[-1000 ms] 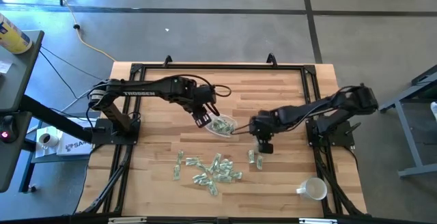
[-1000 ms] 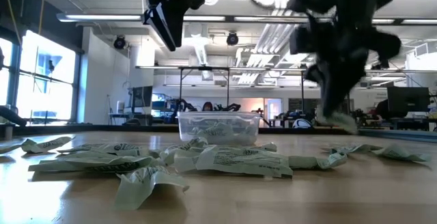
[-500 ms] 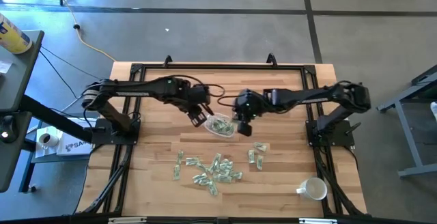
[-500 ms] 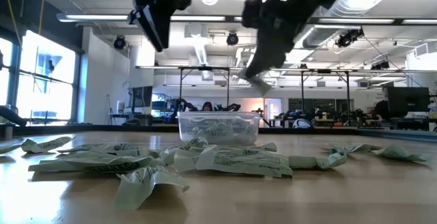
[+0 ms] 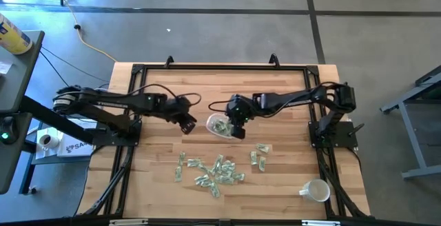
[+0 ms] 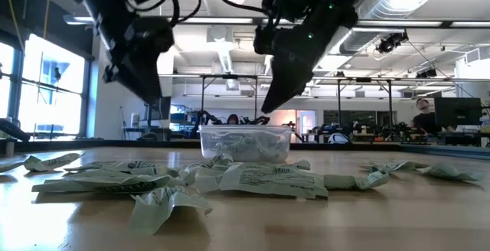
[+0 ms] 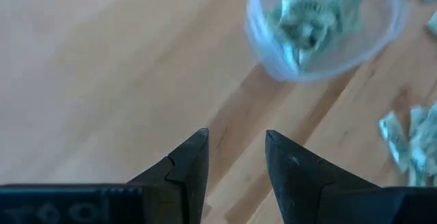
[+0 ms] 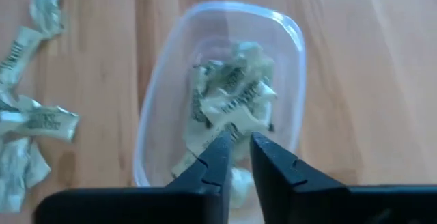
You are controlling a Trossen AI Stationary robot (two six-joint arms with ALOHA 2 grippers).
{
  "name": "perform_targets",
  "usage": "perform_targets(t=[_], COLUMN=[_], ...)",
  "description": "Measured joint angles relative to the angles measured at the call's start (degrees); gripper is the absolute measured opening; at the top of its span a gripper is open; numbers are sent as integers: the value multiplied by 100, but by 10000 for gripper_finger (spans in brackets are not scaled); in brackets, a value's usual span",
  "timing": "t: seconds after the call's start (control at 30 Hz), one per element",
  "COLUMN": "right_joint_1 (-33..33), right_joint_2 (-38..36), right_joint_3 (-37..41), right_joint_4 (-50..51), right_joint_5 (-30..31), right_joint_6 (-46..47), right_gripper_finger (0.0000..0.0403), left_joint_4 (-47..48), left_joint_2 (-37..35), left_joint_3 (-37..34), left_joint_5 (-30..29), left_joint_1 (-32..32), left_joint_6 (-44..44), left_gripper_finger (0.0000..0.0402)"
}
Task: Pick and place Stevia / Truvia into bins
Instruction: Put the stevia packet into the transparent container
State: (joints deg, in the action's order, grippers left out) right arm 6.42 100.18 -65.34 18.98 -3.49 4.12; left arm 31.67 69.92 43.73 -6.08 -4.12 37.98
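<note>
My right gripper [image 8: 237,157]: hanging directly above the bin, fingers parted by a narrow gap with nothing between them; a crumpled sachet lies in the bowl just beyond the tips.
My right fingers [image 8: 215,159]: 2 dark tips pointing down into the bowl's opening.
My left gripper [image 7: 235,157]: over bare wood beside the bin, on its left in the high view, fingers spread and empty.
Bin [image 5: 222,127]: 1 clear shallow plastic bowl [image 8: 290,60] near the middle of the table, upright, holding a heap of crumpled green-and-white sachets [image 8: 229,104].
Bin in the low view [image 6: 245,142]: behind the loose pile, with my right gripper [image 6: 268,104] just above its rim.
Loose Stevia sachets [image 5: 210,171]: a scattered cluster on the wood nearer the front edge, apart from the bowl; a few more [image 5: 259,156] lie to its right.
Table [image 5: 275,126]: pale wooden top inside a black frame.
Mug [image 5: 315,191]: white, near the front right corner, well apart from the sachets.
Room beyond: a person [image 6: 422,115] shows far off at the right of the low view.
</note>
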Motion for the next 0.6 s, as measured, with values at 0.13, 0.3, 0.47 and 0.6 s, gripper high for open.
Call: perform_targets(t=[0.13, 0.3, 0.47, 0.6], right_joint_1=[-4, -7, -9, -10], right_joint_2=[-354, -707, -878, -878], right_joint_3=[-2, 42, 307, 558], right_joint_4=[470, 1259, 1421, 1398], right_joint_5=[325, 756, 1048, 1194], right_joint_6=[-151, -304, -187, -24], right_gripper_finger=[93, 148, 206, 249], left_joint_4=[-713, -120, 698, 1160], left_joint_2=[2, -79, -11, 211], left_joint_3=[-465, -427, -134, 85], left_joint_5=[757, 1460, 862, 364], left_joint_1=[1, 247, 1248, 2118], left_joint_6=[197, 1488, 3383, 4820], left_gripper_finger=[177, 177, 177, 177])
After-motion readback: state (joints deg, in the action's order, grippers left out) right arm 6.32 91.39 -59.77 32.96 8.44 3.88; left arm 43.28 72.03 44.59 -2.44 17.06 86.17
